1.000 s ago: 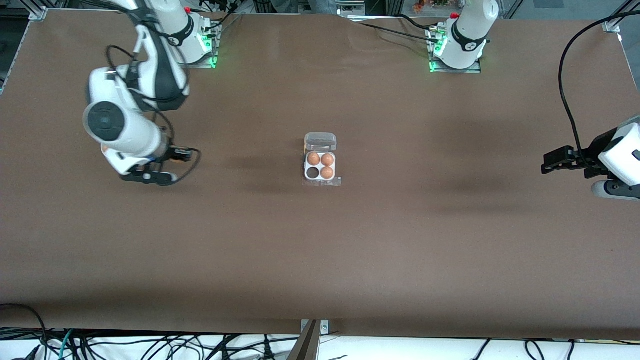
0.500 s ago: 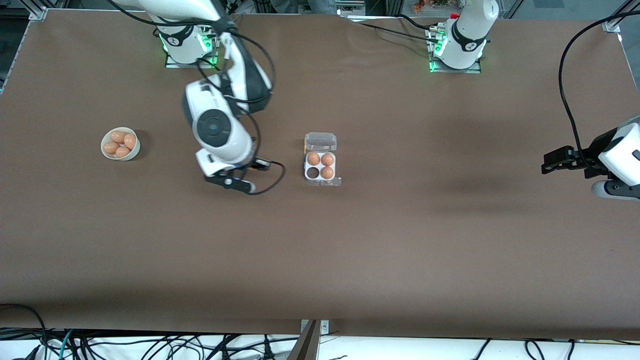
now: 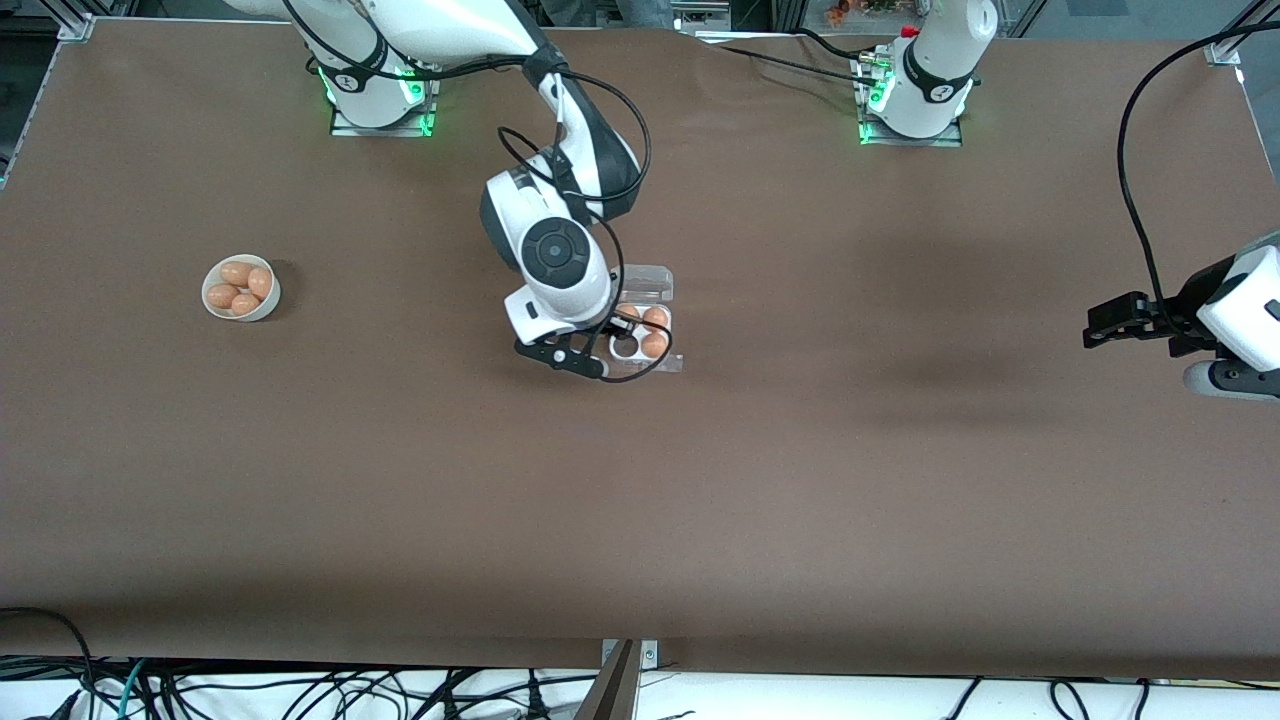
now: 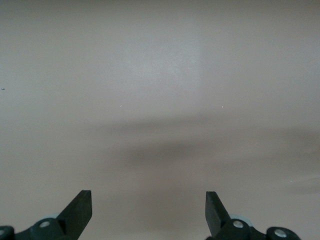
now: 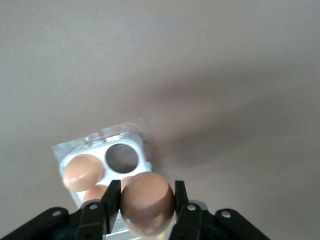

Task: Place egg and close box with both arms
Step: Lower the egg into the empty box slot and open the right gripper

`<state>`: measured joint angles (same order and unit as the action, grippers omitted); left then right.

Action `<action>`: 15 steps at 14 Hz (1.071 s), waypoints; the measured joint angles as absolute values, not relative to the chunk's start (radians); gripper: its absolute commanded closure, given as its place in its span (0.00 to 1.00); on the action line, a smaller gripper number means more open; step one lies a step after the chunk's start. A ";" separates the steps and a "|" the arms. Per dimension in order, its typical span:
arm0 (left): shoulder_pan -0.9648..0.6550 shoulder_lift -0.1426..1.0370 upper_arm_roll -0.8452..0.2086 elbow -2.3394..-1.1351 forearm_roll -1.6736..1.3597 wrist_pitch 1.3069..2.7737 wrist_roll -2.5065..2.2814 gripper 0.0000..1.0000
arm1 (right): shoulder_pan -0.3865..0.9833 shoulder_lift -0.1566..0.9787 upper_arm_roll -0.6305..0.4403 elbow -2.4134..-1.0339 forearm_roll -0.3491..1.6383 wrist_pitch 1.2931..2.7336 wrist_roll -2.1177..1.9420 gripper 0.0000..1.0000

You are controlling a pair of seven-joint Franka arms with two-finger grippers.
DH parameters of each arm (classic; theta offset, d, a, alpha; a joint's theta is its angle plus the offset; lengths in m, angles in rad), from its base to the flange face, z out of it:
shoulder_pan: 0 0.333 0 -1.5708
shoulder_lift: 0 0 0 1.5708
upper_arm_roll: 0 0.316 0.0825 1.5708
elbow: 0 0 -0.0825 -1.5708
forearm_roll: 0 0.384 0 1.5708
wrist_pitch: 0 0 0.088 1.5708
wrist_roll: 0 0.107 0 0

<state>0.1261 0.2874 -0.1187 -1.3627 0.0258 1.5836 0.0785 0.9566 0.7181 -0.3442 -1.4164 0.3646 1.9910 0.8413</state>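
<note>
The egg (image 5: 147, 202) is orange-brown, and my right gripper (image 5: 146, 186) is shut on it, just above the box. The box (image 3: 668, 362) is a clear carton in the middle of the table with its lid (image 3: 650, 283) open. In the right wrist view the box (image 5: 98, 148) shows one empty cell (image 5: 123, 157) beside a filled one. From the front, the right arm's hand (image 3: 555, 300) covers part of the box and hides the held egg. My left gripper (image 3: 1100, 330) waits open over the left arm's end of the table, with nothing between its fingers (image 4: 80, 207).
A white bowl (image 3: 268, 305) with several more eggs stands toward the right arm's end of the table. A black cable (image 3: 1135, 200) hangs by the left arm. Bare brown tabletop lies all around the box.
The right arm has swung from over the bowl across the table to the box, carrying the egg. The bowl has come into view. The left arm has not moved.
</note>
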 measured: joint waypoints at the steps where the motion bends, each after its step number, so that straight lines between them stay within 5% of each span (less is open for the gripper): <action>1: 0.126 0.287 -0.119 -1.363 0.026 1.584 0.078 0.00 | 0.958 0.732 -0.341 -1.397 0.371 1.991 0.846 0.60; 11: 0.124 0.287 -0.121 -1.363 0.026 1.584 0.078 0.00 | 0.961 0.820 -0.308 -1.349 0.378 2.050 0.853 0.55; 13: 0.124 0.287 -0.121 -1.363 0.026 1.584 0.078 0.00 | 0.961 0.825 -0.305 -1.349 0.378 2.057 0.853 0.40; 14: 0.124 0.287 -0.121 -1.363 0.026 1.584 0.078 0.00 | 0.961 0.827 -0.305 -1.349 0.378 2.060 0.853 0.04; 15: 0.124 0.287 -0.121 -1.363 0.026 1.584 0.078 0.00 | 0.961 0.829 -0.305 -1.349 0.378 2.064 0.853 0.00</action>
